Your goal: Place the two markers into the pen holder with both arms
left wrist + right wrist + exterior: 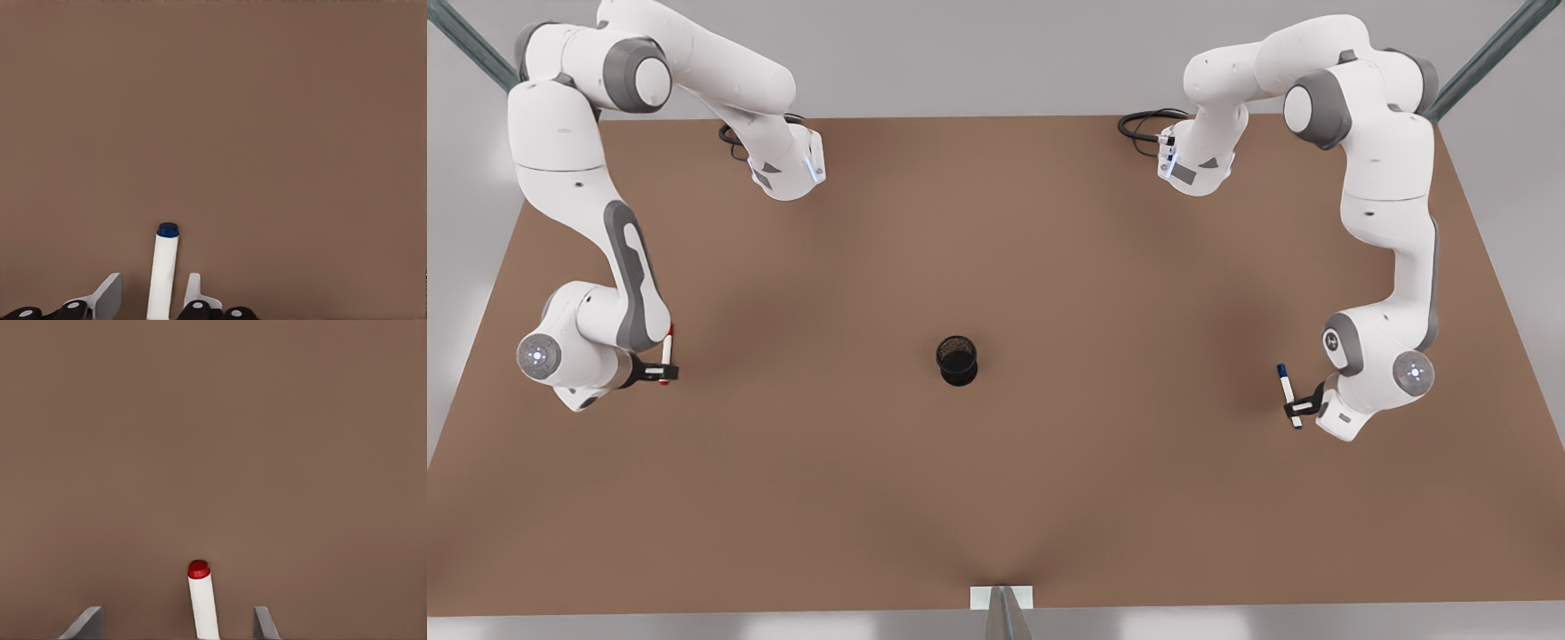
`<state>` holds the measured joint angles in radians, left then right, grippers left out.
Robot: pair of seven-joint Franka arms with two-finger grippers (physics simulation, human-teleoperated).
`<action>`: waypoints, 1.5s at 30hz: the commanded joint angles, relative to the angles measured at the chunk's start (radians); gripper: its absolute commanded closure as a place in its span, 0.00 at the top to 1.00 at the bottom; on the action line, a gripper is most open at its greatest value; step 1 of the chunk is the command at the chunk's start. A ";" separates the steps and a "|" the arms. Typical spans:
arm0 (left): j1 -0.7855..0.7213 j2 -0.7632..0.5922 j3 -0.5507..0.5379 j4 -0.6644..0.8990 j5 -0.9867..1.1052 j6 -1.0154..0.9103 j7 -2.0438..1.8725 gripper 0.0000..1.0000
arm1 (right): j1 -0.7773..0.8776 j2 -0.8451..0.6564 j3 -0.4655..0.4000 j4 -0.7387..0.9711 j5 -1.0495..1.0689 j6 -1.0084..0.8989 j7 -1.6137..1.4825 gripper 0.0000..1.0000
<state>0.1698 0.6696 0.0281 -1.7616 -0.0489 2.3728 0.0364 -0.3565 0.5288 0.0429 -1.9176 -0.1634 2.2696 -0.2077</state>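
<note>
Left claw (1294, 407), at four o'clock on the table (996, 498), is spread around the blue marker (1287, 389). Right claw (660, 371), at eight o'clock, is spread wide around the red marker (665, 352). Between them the pen holder (957, 360) is seen at centre.

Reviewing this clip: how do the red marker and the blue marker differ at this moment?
Cap colour: the red marker has a red cap, the blue marker a dark blue one. Place: red lies at the front view's left, between the right hand's fingers; blue at the front view's right, at the left hand. Finger gap: wide around red, close beside blue. Shared: slim white barrels, both far from the pen holder on the table.
</note>
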 commanded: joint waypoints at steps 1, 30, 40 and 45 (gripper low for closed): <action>-0.004 0.005 0.000 0.010 0.001 0.008 0.049 0.60 | -0.002 0.008 0.000 0.000 -0.010 0.074 -0.118 0.83; -0.010 0.047 0.000 0.031 0.003 0.008 0.049 0.31 | -0.056 -0.009 0.003 -0.170 -0.012 0.297 -0.154 0.33; -0.033 -0.019 -0.028 0.136 -0.003 -0.167 0.043 0.21 | -0.056 -0.010 0.003 -0.179 -0.010 0.298 -0.156 0.21; -0.073 -0.168 -0.252 0.245 -0.008 -0.415 0.056 0.21 | -0.042 -0.055 0.066 -0.033 -0.010 0.037 -0.095 0.21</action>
<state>0.0928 0.5134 -0.1933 -1.5418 -0.0435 2.1699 0.0548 -0.4013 0.4799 0.0969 -1.9794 -0.1631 2.4971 -0.3630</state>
